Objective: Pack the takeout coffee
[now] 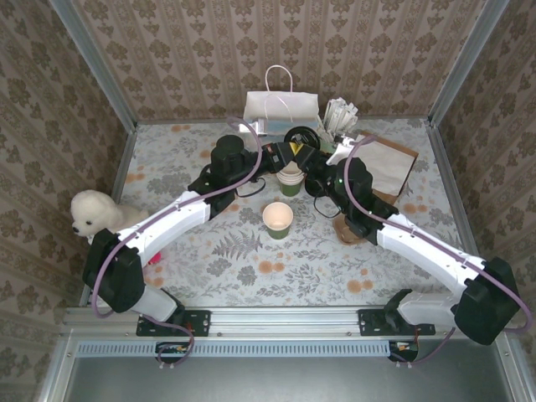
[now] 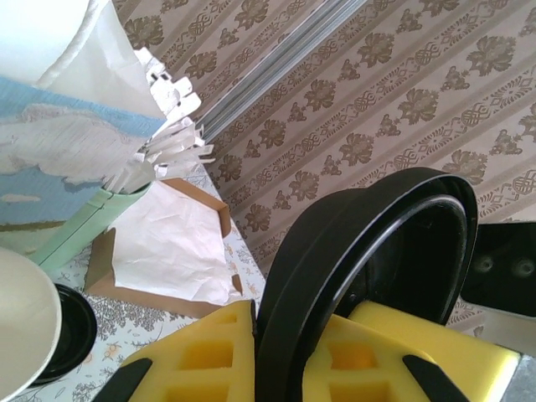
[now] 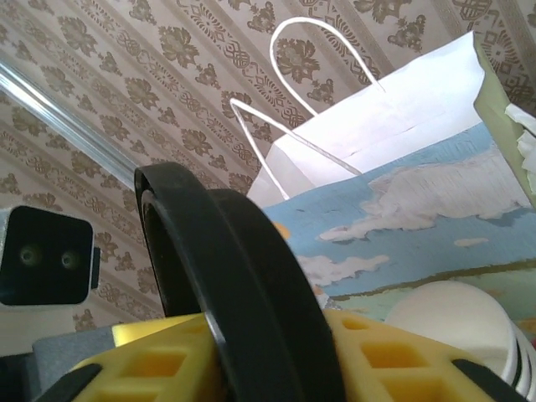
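Damask-patterned wallpaper closes in a tabletop (image 1: 209, 280) covered with a fern-and-flower print. Near its middle the dark-green paper cup (image 1: 278, 219) stands upright, its long axis vertical and its round mouth open to the ceiling, showing a smooth cream-white inside; it carries no lid.

Its black lid (image 2: 327, 243), a glossy plastic disc with a raised rim, is up in the air behind the cup. It stands on edge rather than flat. The left end effector (image 2: 285, 356) is clenched on it, with waffled yellow foam pads (image 2: 201, 356) against either face. From the other side the right end effector (image 3: 268, 364) is closing on the same lid with its own yellow pads. Both wrist views cut off the disc's lower part.

From above, the two wrists crowd together and hide only the lower part of the lid. Just below them is a stack of lidless green cups (image 1: 291, 178).

At the back stands a white paper bag (image 1: 280, 107) with thin loop handles. A sky-and-cloud printed panel (image 3: 419, 226) forms its front.
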Controlling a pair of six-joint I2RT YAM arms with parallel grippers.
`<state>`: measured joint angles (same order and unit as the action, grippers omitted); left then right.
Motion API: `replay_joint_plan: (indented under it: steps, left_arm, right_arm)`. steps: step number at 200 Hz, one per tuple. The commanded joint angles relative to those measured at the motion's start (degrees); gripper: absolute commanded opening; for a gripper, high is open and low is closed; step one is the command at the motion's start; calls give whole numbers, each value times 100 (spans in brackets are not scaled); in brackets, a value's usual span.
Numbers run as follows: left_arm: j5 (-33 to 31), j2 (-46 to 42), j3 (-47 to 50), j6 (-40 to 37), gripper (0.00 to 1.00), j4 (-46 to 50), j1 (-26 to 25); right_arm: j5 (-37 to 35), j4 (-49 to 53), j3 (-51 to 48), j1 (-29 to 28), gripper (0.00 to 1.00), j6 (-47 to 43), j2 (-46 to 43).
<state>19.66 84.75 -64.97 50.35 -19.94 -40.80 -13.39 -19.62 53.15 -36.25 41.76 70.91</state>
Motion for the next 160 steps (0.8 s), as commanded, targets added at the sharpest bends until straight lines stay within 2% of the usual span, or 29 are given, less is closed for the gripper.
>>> replay_joint_plan:
  steps: [1, 25, 48, 78, 94, 107, 113, 122, 131, 138, 160]
  left_arm:
    - [112, -48, 54, 41, 0, -186, -19]
    - [125, -107, 59, -40, 0, -153, -10]
    - [121, -168, 103, -45, 0, -131, 29]
    - [299, -376, 229, -267, 24, -128, 135]
    - [284, -638, 278, -657, 35, 182, 149]
    - [263, -986, 404, -939, 50, 397, 196]
    - [222, -1155, 482, -1084, 65, 502, 229]
    - [66, -1478, 555, -1339, 83, 892, 276]
    - [-194, -1795, 616, -1621, 95, 1329, 309]
    - [-411, -2050, 655, -1814, 100, 1639, 343]
    - [-758, -2704, 745, -2147, 100, 2365, 531]
  right_arm:
    - [169, -403, 246, 47, 25, -210, 161]
    - [250, -507, 302, 48, 8, -330, 286]
    - [297, -561, 267, 63, 6, -673, 270]
    - [439, -383, 357, 129, 0, -1859, 89]
    - [531, -289, 462, 144, 0, -2963, -55]
    - [710, -103, 624, 142, 0, -4161, -151]
    - [768, -39, 698, 138, 0, -4705, -189]
    - [895, -14, 772, 140, 0, -5589, -252]
    - [1066, -39, 823, 136, 0, -6483, -299]
    - [1248, -7, 877, 136, 0, -7098, -319]
    - [1719, -149, 964, 68, 0, -9202, -333]
